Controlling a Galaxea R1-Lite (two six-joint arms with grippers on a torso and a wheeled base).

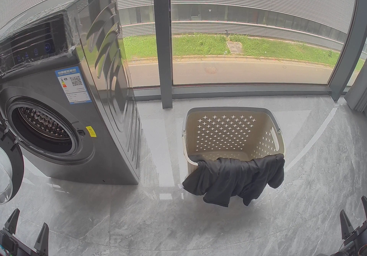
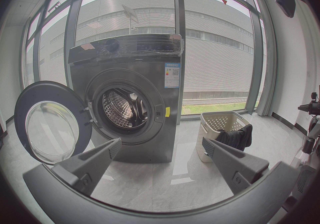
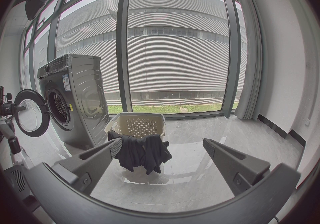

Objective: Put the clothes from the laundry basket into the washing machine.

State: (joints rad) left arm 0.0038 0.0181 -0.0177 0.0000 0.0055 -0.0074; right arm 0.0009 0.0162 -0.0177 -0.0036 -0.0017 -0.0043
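Note:
A cream laundry basket [image 1: 233, 115] [image 2: 220, 121] [image 3: 140, 124] stands on the floor by the window. A black garment [image 1: 235, 178] [image 2: 237, 137] [image 3: 140, 153] hangs over its near rim, partly outside. To the left is the grey washing machine [image 1: 103, 88] [image 2: 133, 77] [image 3: 80, 94], its round door [image 2: 51, 122] [image 3: 30, 112] swung open and the drum [image 1: 44, 127] [image 2: 121, 106] showing. My left gripper [image 1: 26, 232] [image 2: 160, 146] is open, low at the near left, with nothing in it. My right gripper [image 1: 354, 213] [image 3: 161, 146] is open too, at the near right, well short of the basket.
Glossy grey tiled floor [image 1: 164, 222] lies between me and the basket. Floor-to-ceiling windows with a dark post [image 1: 162, 35] back the scene. A curtain [image 3: 248, 77] hangs in the right corner beside a white wall.

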